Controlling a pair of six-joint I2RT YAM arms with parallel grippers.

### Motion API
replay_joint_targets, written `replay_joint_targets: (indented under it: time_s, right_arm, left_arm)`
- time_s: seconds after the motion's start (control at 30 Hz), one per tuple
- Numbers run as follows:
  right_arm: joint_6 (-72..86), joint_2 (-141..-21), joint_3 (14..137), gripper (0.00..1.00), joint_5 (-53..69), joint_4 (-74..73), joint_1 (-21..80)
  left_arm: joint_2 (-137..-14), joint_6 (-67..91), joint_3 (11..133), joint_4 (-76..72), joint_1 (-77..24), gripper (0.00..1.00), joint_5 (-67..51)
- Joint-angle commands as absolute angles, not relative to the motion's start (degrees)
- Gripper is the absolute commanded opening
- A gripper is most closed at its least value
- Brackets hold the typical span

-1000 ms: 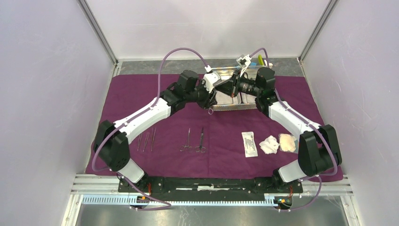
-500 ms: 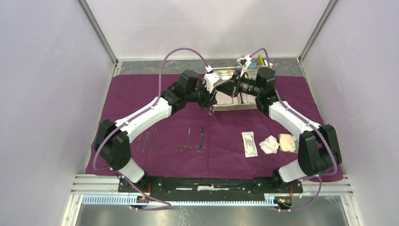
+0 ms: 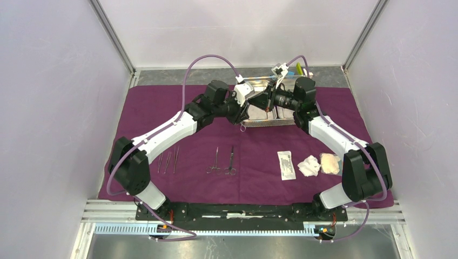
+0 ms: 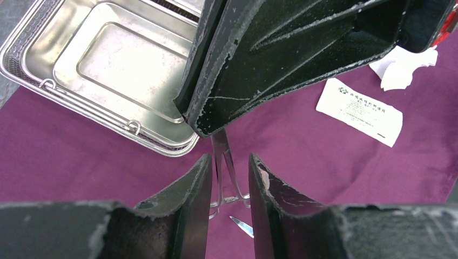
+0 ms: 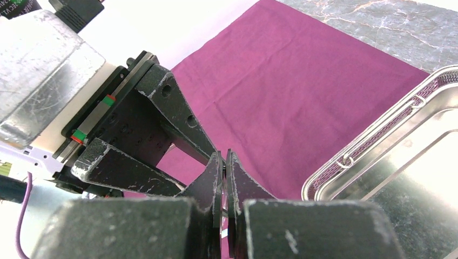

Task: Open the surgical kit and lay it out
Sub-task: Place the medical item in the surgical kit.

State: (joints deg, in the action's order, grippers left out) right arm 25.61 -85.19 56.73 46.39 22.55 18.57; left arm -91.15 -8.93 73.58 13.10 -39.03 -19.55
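At the far middle of the purple cloth (image 3: 162, 108), seen from overhead, the left gripper (image 3: 244, 111) and right gripper (image 3: 258, 101) meet over the tray's (image 3: 270, 123) near rim. Tweezers (image 3: 167, 162), two scissor-handled tools (image 3: 223, 161), a packet (image 3: 287, 164) and gauze (image 3: 309, 165) lie in a row nearer the bases.

The left wrist view best shows the hanging tool (image 4: 217, 151). The right gripper's pressed-together tips pinch its top, and the left fingers (image 4: 202, 178) stand partly spread either side of its shafts.

The right wrist view shows its own fingers (image 5: 237, 178) closed beside the tray corner, the tool barely visible.
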Motion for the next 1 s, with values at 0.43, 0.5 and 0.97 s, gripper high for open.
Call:
replay_joint_targets:
  time_s: [0.43,0.5,0.97]
  right_arm:
    - [25.1,-84.9,56.1,0.00,46.1,24.5,17.5]
    - [25.3,-85.0,56.2,0.00,46.1,24.6,17.5]
    - [22.0,-83.8,57.2,0.46,45.4,21.5,16.9]
  left_arm:
    - [-90.2,-8.1,76.2,10.3,-39.2,0.10,-20.6]
    - [-90.0,-7.9,76.2,10.3,-39.2,0.06,-20.6]
    - [-88.1,-2.0,72.9,10.9,-39.3,0.02,-16.0]
